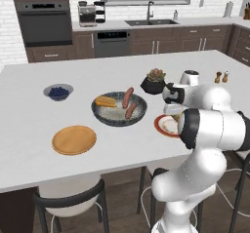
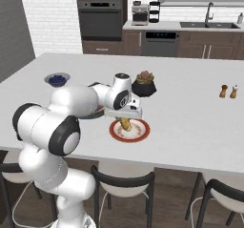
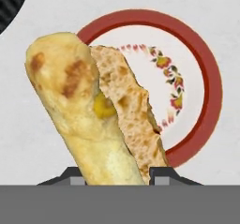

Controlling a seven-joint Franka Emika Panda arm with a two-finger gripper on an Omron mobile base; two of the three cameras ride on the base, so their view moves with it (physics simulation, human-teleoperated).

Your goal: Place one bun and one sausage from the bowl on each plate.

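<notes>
My gripper (image 2: 125,119) is shut on a browned, split bun (image 3: 89,110) and holds it just above the white plate with the red rim (image 3: 197,78). This plate (image 1: 163,126) lies at the counter's near edge, partly behind my arm. To its left stands the wide dark grey bowl (image 1: 97,115). In it lie another bun (image 1: 105,101) and two sausages (image 1: 127,97) (image 1: 131,110). The orange-tan wooden plate (image 1: 74,139) sits bare in front of the bowl, to the left.
A small grey bowl of blueberries (image 1: 58,91) stands at the left. A potted succulent (image 1: 155,82) sits just behind the red-rimmed plate. Two shakers (image 1: 221,76) are at the right. Stools (image 1: 73,198) stand under the counter's near edge.
</notes>
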